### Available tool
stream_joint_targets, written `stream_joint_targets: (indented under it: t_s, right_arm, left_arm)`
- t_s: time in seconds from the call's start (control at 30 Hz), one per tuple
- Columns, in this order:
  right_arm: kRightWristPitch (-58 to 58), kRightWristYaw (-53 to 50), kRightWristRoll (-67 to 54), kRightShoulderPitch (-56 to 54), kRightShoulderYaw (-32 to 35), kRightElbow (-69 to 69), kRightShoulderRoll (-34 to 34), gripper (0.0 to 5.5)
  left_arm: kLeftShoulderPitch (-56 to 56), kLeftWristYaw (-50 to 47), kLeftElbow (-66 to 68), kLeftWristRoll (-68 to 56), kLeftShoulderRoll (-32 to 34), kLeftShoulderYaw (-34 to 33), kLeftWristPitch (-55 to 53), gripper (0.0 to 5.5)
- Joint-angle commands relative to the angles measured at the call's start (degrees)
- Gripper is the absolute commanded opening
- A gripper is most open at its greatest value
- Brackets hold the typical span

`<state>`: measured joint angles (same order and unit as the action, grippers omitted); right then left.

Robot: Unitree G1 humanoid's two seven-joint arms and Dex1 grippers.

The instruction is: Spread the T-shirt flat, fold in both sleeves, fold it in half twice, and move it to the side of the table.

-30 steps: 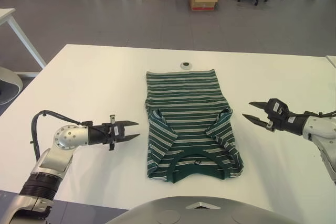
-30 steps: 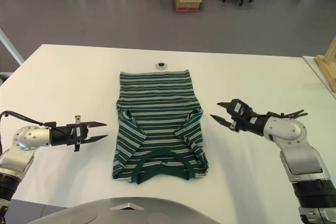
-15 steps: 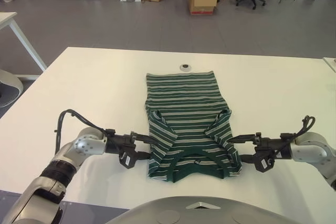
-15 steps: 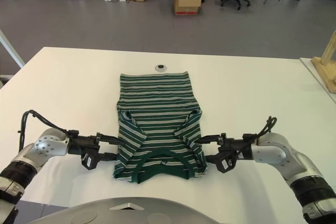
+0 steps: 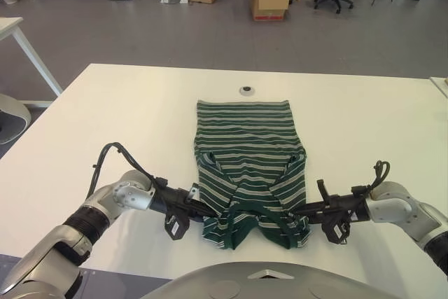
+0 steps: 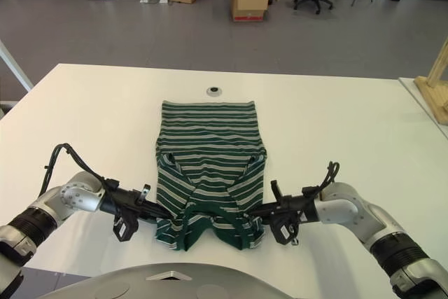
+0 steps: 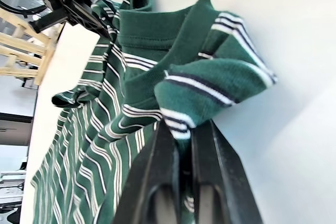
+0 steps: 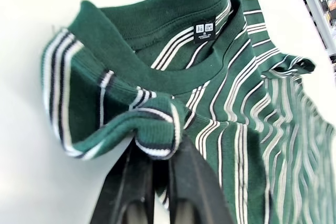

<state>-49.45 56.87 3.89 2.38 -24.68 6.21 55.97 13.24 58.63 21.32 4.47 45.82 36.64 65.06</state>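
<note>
**A:** Head view, main item?

**B:** Dark green T-shirt (image 5: 248, 152) of cloth with white stripes, lying on the white desk (image 5: 119, 117) near its middle. Hem at the far end, collar at the near end, both sleeves folded in. Near shoulders are bunched. A small round grey disc (image 5: 246, 90) sits just beyond the hem.

**A:** Grippers?

**B:** Left gripper (image 5: 204, 211) at the near left shoulder, right gripper (image 5: 297, 209) at the near right shoulder. Each is clamped on cloth.

**A:** Left wrist view?

**B:** Two black fingers (image 7: 155, 182), narrow, pinching a striped fold of shoulder. The ribbed collar (image 7: 152, 40) lies beyond it. The other arm's gripper is farther off, at the opposite shoulder.

**A:** Right wrist view?

**B:** Black fingers (image 8: 131, 192), narrow, pinching a rolled striped fold. The collar with a small dark neck label (image 8: 203, 31) lies just behind.
</note>
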Motion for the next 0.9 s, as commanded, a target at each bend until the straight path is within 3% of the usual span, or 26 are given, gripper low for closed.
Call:
stream_joint_targets:
  t_s: [0.03,0.13,0.23,0.33,0.47,0.57,0.63,0.77,0.9]
  right_arm:
    - [16.80,5.90,-9.36,8.49,-1.95,-12.88,6.50,0.07]
    - [35.34,8.25,-22.49,13.32,-0.66,-27.54,12.82,0.07]
    - [52.63,9.63,-38.42,13.76,4.25,-34.71,17.69,0.06]
    - [69.85,12.55,-55.37,8.68,11.21,-32.26,20.47,0.06]
    - [89.77,12.99,-68.62,-9.19,15.79,-18.88,14.23,0.06]
    - [96.60,10.89,-66.63,-19.76,15.46,-7.81,6.54,0.06]
    - [99.49,8.68,-61.53,-25.97,13.08,1.34,0.53,0.06]
    - [99.09,4.72,-51.57,-36.83,12.01,23.48,-11.66,0.06]
    - [94.99,3.30,-44.59,-44.34,14.85,39.64,-18.65,0.06]
  left_arm:
    - [-7.57,7.18,-9.91,-8.51,6.99,4.45,-12.82,0.01]
    - [-13.56,10.80,-26.14,-19.12,14.22,5.06,-27.23,0.00]
    - [-15.49,11.95,-28.45,-26.91,14.98,0.94,-35.90,0.00]
    - [-10.63,15.41,-29.60,-40.64,15.16,-5.25,-53.48,0.00]
    - [3.57,16.92,-23.26,-55.61,9.18,-13.52,-78.68,0.00]
    - [15.51,16.27,-12.51,-54.19,1.94,-16.30,-87.63,0.00]
    - [21.77,17.68,-1.53,-47.04,-4.43,-13.93,-87.77,0.00]
    - [32.55,15.14,26.96,-34.62,-16.39,-14.22,-79.98,0.00]
    - [39.41,10.71,42.34,-29.93,-22.01,-19.90,-74.71,0.00]
